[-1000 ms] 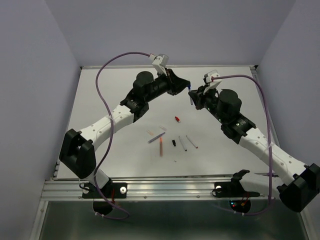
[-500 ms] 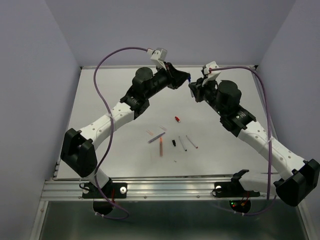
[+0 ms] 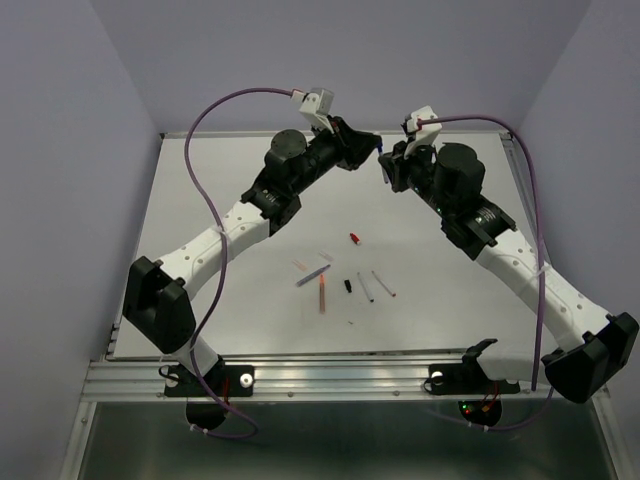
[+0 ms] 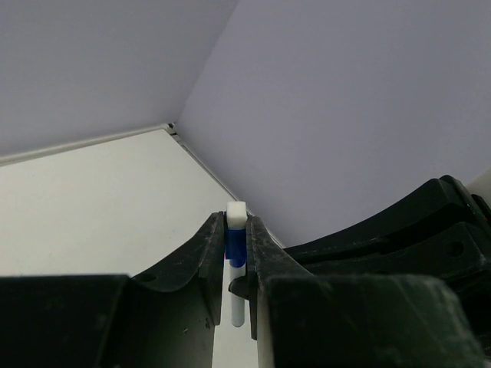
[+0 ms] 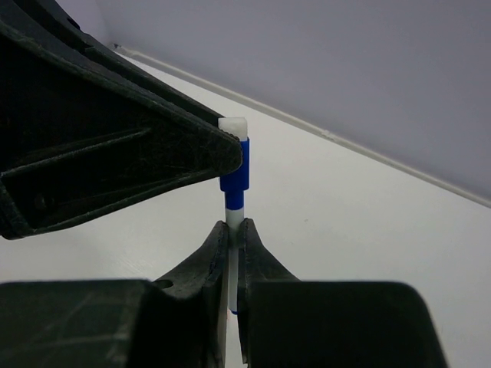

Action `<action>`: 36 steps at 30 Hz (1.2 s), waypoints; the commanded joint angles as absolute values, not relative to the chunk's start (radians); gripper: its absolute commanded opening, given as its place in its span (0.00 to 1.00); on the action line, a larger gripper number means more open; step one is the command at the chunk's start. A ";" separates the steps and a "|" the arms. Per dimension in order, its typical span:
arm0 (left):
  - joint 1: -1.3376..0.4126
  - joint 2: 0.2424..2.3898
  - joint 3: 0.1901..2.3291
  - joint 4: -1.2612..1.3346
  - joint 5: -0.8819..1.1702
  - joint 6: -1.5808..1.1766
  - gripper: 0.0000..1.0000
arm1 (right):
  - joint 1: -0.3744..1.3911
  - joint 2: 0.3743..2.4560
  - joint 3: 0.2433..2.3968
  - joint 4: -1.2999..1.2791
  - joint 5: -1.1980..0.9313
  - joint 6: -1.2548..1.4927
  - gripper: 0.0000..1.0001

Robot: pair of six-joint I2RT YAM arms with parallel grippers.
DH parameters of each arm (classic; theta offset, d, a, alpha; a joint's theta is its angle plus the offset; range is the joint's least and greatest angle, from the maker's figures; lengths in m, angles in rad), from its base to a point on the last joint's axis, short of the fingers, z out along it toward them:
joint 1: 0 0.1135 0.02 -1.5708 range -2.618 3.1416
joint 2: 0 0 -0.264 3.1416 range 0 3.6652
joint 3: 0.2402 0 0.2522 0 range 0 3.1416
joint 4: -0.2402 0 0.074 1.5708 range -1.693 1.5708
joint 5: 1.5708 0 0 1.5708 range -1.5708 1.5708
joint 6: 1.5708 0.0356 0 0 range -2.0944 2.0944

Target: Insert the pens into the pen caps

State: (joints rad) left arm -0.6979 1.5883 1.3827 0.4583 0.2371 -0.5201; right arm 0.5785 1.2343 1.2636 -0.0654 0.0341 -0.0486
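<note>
Table (image 3: 200,200): white, lies under both pincers, which are raised over its far end.
Left arm (image 3: 240,225): reaches from its near base up to the left pincer.
Right arm (image 3: 510,265): reaches likewise to the right pincer; the two pincers meet tip to tip.
Left pincer (image 4: 235,230): clamped on the blue cap, one finger on each side.
Right pincer (image 5: 232,234): clamped on the held pen's white barrel, just below the left pincer's finger.
Held pen (image 5: 235,217): upright between the right pincer's fingers, its upper end inside the blue cap.
Grey pen (image 3: 313,276), orange pen (image 3: 322,294): flat on the table, well apart from both pincers, toward the arm bases.
Left white pen (image 3: 365,288), right white pen (image 3: 384,284): same patch, nearer the right pincer's side.
Blue cap (image 5: 236,165): white-topped, just above the right pincer's fingertips.
Red cap (image 3: 354,238): on the table, the loose piece closest to the pincers.
Black cap (image 3: 348,285): between the orange pen and the left white pen.
</note>
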 commanded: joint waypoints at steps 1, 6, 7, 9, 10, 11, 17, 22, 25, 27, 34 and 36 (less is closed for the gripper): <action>-0.834 1.690 1.281 0.005 0.520 -0.525 0.00 | 0.577 1.184 1.465 0.578 -0.048 -0.031 0.01; -0.830 1.646 1.319 -0.030 0.442 -0.520 0.00 | 0.577 1.121 1.338 0.529 -0.018 -0.031 0.01; -0.825 1.641 1.347 -0.046 0.436 -0.522 0.00 | 0.577 1.112 1.307 0.523 -0.014 -0.028 0.01; -0.815 1.634 1.365 -0.054 0.431 -0.525 0.00 | 0.577 1.094 1.237 0.503 -0.020 -0.023 0.01; -0.804 1.622 1.374 -0.049 0.423 -0.541 0.00 | 0.577 1.091 1.217 0.493 -0.028 -0.014 0.01; -0.798 1.617 1.379 -0.046 0.425 -0.546 0.00 | 0.577 1.091 1.201 0.479 -0.034 -0.008 0.01; -0.759 1.548 1.399 -0.052 0.368 -0.564 0.18 | 0.577 1.077 1.089 0.428 -0.115 0.058 0.01; -0.721 1.519 1.404 -0.045 0.356 -0.577 0.52 | 0.577 1.045 1.014 0.410 -0.153 0.109 0.01; -0.704 1.513 1.419 -0.055 0.347 -0.577 0.73 | 0.577 1.014 0.982 0.387 -0.144 0.124 0.01; -0.689 1.508 1.425 -0.058 0.347 -0.578 0.81 | 0.577 0.999 0.962 0.361 -0.123 0.133 0.01; -0.654 1.460 1.410 -0.066 0.342 -0.574 0.99 | 0.577 0.994 0.920 0.301 0.038 0.114 0.01; -0.637 1.433 1.393 -0.067 0.342 -0.572 0.99 | 0.577 1.011 0.925 0.284 0.095 0.114 0.01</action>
State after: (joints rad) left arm -0.6704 1.5146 1.4239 -0.0189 0.3332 -0.5957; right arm 0.5766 1.0245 0.9066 0.1871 -0.0433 0.1131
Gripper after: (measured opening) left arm 0.984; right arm 0.066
